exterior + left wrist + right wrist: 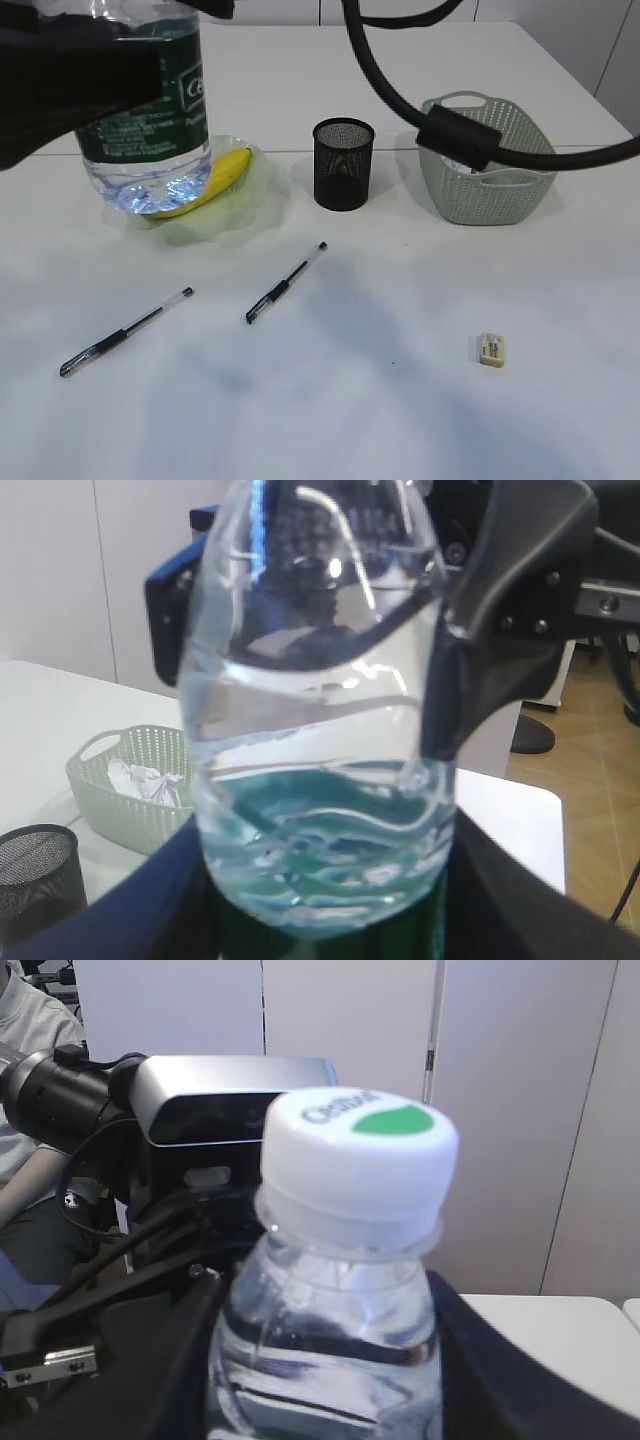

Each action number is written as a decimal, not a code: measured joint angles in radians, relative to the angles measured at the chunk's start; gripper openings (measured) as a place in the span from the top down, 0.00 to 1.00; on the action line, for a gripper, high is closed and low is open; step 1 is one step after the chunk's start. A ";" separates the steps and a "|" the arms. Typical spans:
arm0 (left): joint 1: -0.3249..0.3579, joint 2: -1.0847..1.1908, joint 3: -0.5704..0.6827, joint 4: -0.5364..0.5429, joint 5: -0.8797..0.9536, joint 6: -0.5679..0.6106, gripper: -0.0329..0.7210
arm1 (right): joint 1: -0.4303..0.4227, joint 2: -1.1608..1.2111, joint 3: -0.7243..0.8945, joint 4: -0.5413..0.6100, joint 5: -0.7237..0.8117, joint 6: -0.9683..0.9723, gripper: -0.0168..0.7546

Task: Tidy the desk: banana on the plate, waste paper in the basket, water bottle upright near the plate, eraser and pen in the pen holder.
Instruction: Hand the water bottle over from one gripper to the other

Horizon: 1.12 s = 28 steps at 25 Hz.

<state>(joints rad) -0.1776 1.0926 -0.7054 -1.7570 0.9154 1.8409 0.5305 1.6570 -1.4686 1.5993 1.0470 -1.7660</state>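
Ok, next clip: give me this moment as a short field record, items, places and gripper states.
bottle: upright, held up close to the camera, in front of the plate
banana: on the plate
paper: in the basket
pens: two, and, lying on the table
eraser: on the table, front right
holder: upright, contents not visible
left gripper: closing on bottle
right gripper: holding bottle

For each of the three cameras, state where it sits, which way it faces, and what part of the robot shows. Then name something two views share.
Exterior view: raised, looking down across the table; dark arm and cable visible.
Left wrist view: on the wrist, facing the water bottle up close; dark gripper fingers flank it.
Right wrist view: faces the bottle's white cap; dark gripper parts at bottom edges.
Shared: basket appears in exterior and left wrist views.
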 joint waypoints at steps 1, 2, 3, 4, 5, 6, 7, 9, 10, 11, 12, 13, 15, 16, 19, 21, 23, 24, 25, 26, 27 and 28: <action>0.000 0.000 0.000 0.000 0.000 0.000 0.44 | 0.000 0.000 0.000 0.000 0.000 0.000 0.48; 0.000 0.000 0.000 0.000 0.000 0.000 0.45 | 0.000 0.000 0.000 0.000 0.000 0.000 0.48; 0.000 0.000 0.000 0.000 0.000 0.002 0.45 | 0.000 0.000 0.000 0.000 0.000 0.000 0.48; 0.000 0.000 0.000 0.000 0.000 0.002 0.46 | 0.000 0.000 0.000 0.000 0.000 0.000 0.47; 0.000 0.000 0.000 0.000 0.000 0.002 0.46 | 0.000 0.000 0.000 0.000 0.000 0.000 0.47; 0.000 0.000 0.000 0.000 0.000 0.004 0.46 | 0.000 0.000 0.000 0.000 0.000 0.000 0.47; 0.000 0.000 0.000 0.000 -0.002 0.004 0.46 | 0.000 0.000 0.000 0.000 0.000 0.000 0.46; 0.000 0.000 0.000 0.000 -0.002 0.009 0.47 | 0.000 0.000 0.000 0.000 0.000 0.000 0.43; 0.000 0.000 0.000 0.000 -0.002 0.016 0.47 | 0.000 0.000 0.000 0.000 0.000 0.000 0.40; -0.002 0.000 0.000 0.000 -0.002 0.022 0.47 | 0.000 0.000 0.000 0.000 0.000 0.000 0.37; -0.002 0.000 0.000 0.000 -0.004 0.025 0.48 | 0.000 0.000 0.000 0.000 0.000 0.000 0.34; -0.002 0.000 0.000 0.000 -0.007 0.029 0.48 | 0.000 0.000 0.000 0.000 0.000 0.000 0.32; -0.002 0.003 0.002 0.012 -0.021 0.033 0.48 | 0.000 0.000 0.000 0.011 -0.007 0.000 0.30; -0.002 0.005 0.006 0.018 -0.026 0.034 0.48 | 0.000 -0.002 0.000 0.018 -0.011 0.000 0.30; -0.002 0.008 0.007 0.027 -0.043 0.041 0.48 | -0.002 -0.006 0.000 0.022 -0.017 0.000 0.29; -0.002 0.008 0.007 0.027 -0.044 0.043 0.48 | -0.008 -0.012 0.000 0.024 -0.017 0.000 0.29; -0.002 0.008 0.007 0.027 -0.044 0.047 0.48 | -0.015 -0.017 0.000 0.024 -0.018 0.000 0.28; -0.002 0.008 0.007 0.027 -0.044 0.049 0.48 | -0.019 -0.019 0.000 0.024 -0.018 0.000 0.28; -0.002 0.008 0.007 0.027 -0.044 0.051 0.48 | -0.022 -0.021 0.000 0.024 -0.018 0.005 0.28; -0.002 0.008 0.007 0.027 -0.044 0.052 0.48 | -0.028 -0.021 0.000 0.019 -0.018 0.007 0.28; -0.002 0.008 0.007 0.027 -0.044 0.054 0.48 | -0.035 -0.023 0.000 0.011 -0.019 0.014 0.28; -0.002 0.008 0.007 0.028 -0.044 0.059 0.48 | -0.042 -0.023 0.000 -0.001 -0.025 0.022 0.28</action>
<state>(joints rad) -0.1795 1.1006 -0.6980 -1.7288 0.8711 1.8996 0.4881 1.6340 -1.4686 1.5982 1.0222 -1.7443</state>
